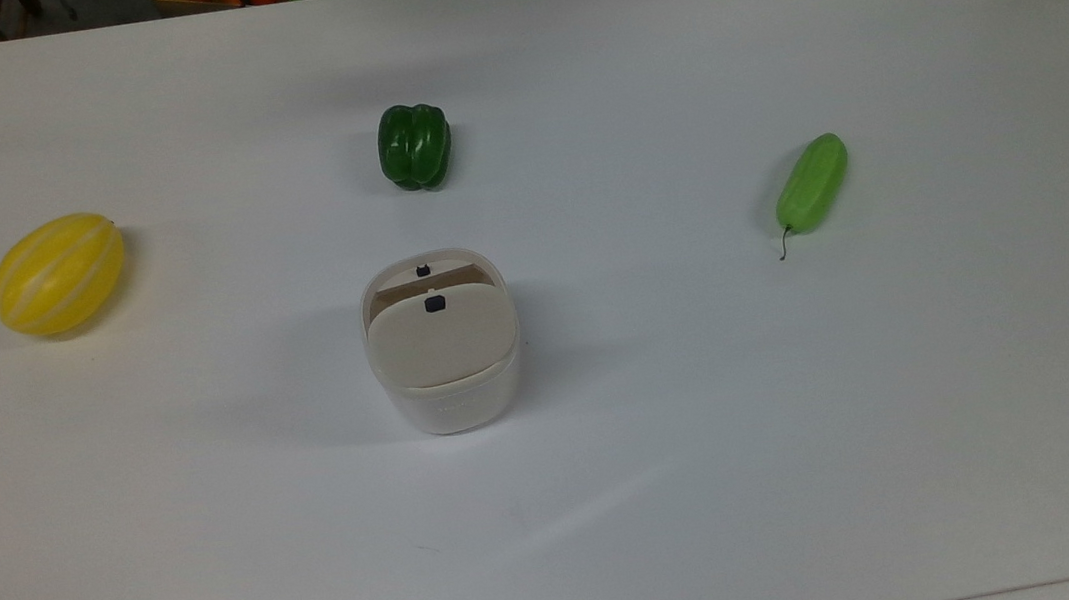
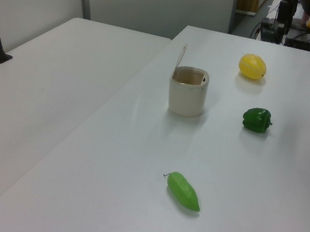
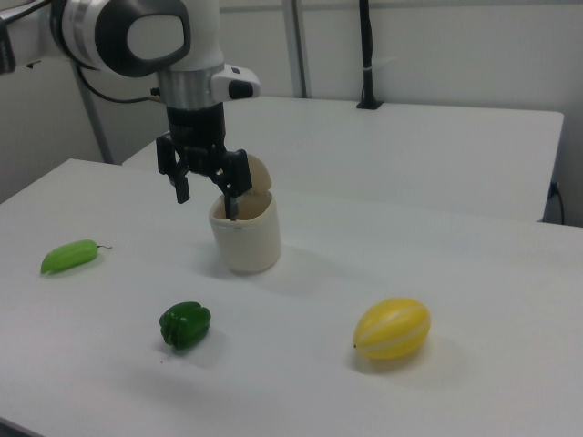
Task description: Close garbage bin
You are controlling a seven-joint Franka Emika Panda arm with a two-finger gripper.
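Observation:
The garbage bin (image 1: 451,405) is a small white tub near the middle of the table, also seen in the left view (image 2: 186,100) and the right view (image 3: 248,238). Its beige lid (image 1: 443,339) is raised and stands nearly upright (image 2: 181,59) at one rim, with a small dark button (image 1: 435,303) near its free edge. The tub's mouth is uncovered. In the right view my gripper (image 3: 208,198) hangs open, its black fingers (image 3: 231,202) overlapping the bin's upper left rim and lid (image 3: 260,177). Nothing is between the fingers.
A yellow melon (image 1: 59,274) lies at the top view's left, a dark green pepper (image 1: 414,146) just beyond the bin, and a light green pod (image 1: 812,182) at the top view's right. A second white table (image 2: 50,78) adjoins on the left view's left.

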